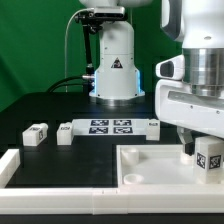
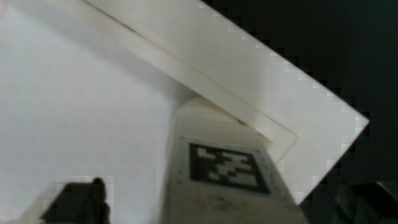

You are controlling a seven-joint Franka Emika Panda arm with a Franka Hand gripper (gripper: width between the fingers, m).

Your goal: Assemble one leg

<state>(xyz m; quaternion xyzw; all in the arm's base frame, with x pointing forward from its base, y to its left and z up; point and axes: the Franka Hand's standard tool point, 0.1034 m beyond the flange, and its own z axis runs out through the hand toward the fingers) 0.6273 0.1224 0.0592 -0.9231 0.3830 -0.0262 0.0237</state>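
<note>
The leg (image 1: 208, 156) stands upright between the open fingers of the pincer (image 1: 205, 150), over the right-hand corner of the white panel (image 1: 150, 165). In the wrist view the leg (image 2: 228, 165) is seen against the panel (image 2: 107, 110); whether it is seated in a socket cannot be told, so insertion is judged unfinished. Three more legs (image 1: 36, 134) lie on the table (image 1: 30, 110), well apart from the pincer, beside the marker board (image 1: 112, 126). Only square tags are carried; no readable writing is found.

Tagged leg (image 2: 228, 165) upright against white panel (image 2: 89, 110); dark pincer finger (image 2: 75, 203) beside it.
</note>
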